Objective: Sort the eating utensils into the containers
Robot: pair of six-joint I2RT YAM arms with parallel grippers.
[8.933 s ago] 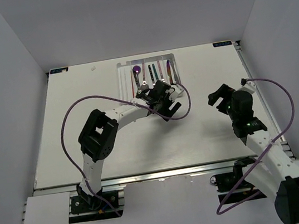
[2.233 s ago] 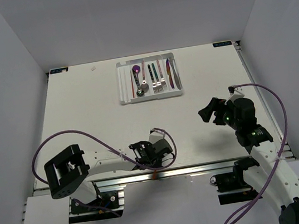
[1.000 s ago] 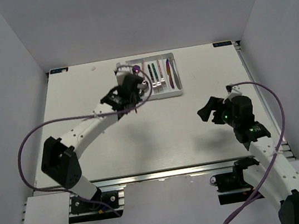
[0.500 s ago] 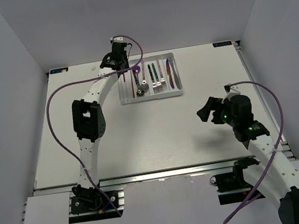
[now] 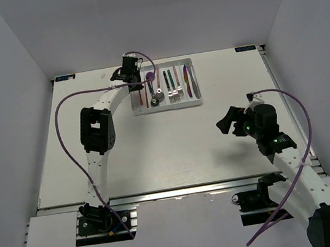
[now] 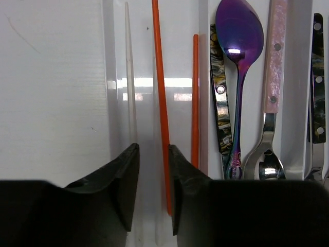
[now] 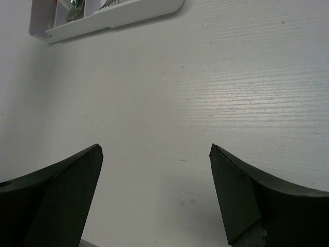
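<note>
spanning most of the overhead view, the white table [image 5: 125, 148] carries a white divided tray [image 5: 175, 106] at its far side. the right gripper [image 7: 154, 149] hangs over bare table, fingers spread wide. the left gripper [image 6: 153, 154] hovers above the tray's leftmost compartment, fingers a narrow gap apart, pinching nothing. an orange chopstick [image 6: 160, 103] lies there below that gap, beside a second orange chopstick [image 6: 195, 103]. a purple spoon [image 6: 238, 31] lies in the next compartment.

A white tray [image 5: 169, 107] lies flat at the far side of the table [image 5: 157, 155]. Its long compartments hold 2 orange chopsticks [image 6: 160, 103], a purple spoon [image 6: 239, 31] and forks [image 5: 175, 96], all lying lengthwise.
</note>
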